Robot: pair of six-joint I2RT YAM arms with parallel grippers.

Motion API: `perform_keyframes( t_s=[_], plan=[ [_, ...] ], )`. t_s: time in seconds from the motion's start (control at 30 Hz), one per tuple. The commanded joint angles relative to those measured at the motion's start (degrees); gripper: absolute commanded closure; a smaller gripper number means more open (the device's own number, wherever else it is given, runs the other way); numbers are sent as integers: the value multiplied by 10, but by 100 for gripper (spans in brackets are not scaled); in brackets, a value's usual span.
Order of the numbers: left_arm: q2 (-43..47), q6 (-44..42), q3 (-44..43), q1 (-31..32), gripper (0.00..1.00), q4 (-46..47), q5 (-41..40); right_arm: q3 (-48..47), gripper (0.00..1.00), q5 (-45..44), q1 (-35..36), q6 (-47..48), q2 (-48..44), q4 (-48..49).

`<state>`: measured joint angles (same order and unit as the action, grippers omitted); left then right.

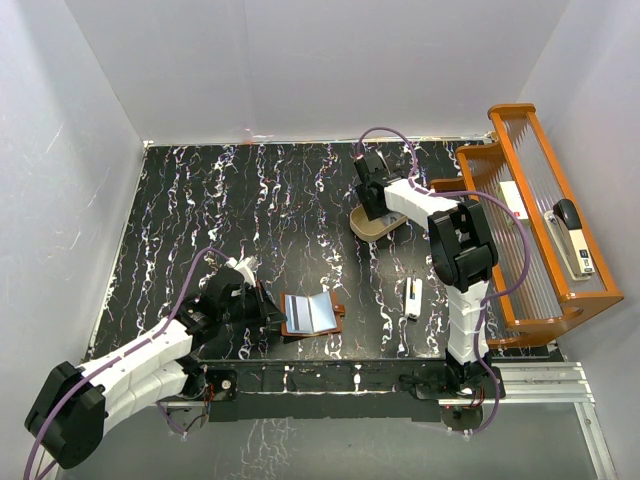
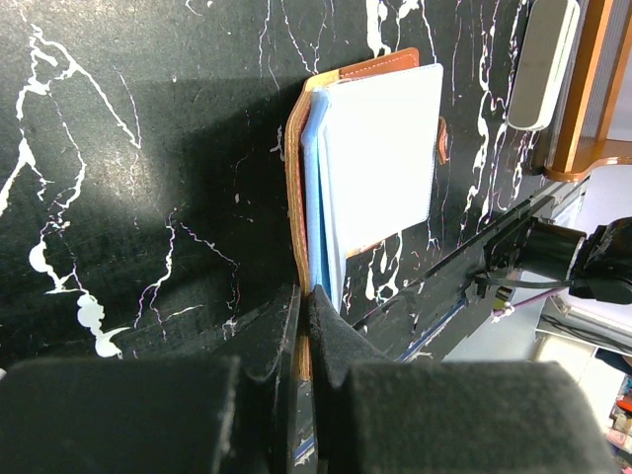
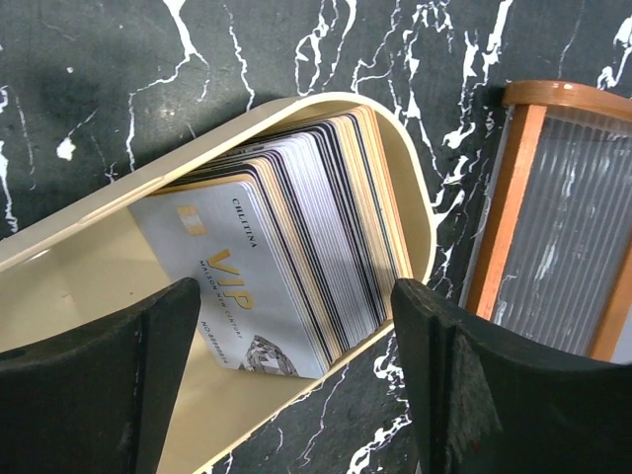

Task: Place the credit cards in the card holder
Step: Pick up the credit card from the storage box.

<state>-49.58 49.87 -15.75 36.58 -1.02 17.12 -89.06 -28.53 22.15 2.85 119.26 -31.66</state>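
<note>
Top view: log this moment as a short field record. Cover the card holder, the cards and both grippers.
card holder: lying open, grey-blue lining showing
left gripper: shut on the card holder's brown leather edge
credit cards: leaning stack inside the tan tray
right gripper: open over the stack, no card held

The card holder lies near the table's front edge, the credit cards in a tray farther back, rightward.
</note>
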Motion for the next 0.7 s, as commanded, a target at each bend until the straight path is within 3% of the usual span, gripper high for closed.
perform_keyframes(
  t_s=[0.0,0.2,0.67],
  plan=[
    [15,-8,-11,3,100,-11,-2,2,26,-54,-4,7,-17,34],
    [15,-9,-12,3,100,-9,-4,2,50,-53,-3,12,-26,44],
    [16,-8,-14,2,100,-11,-7,1,74,-78,-3,10,-42,47]
  ],
)
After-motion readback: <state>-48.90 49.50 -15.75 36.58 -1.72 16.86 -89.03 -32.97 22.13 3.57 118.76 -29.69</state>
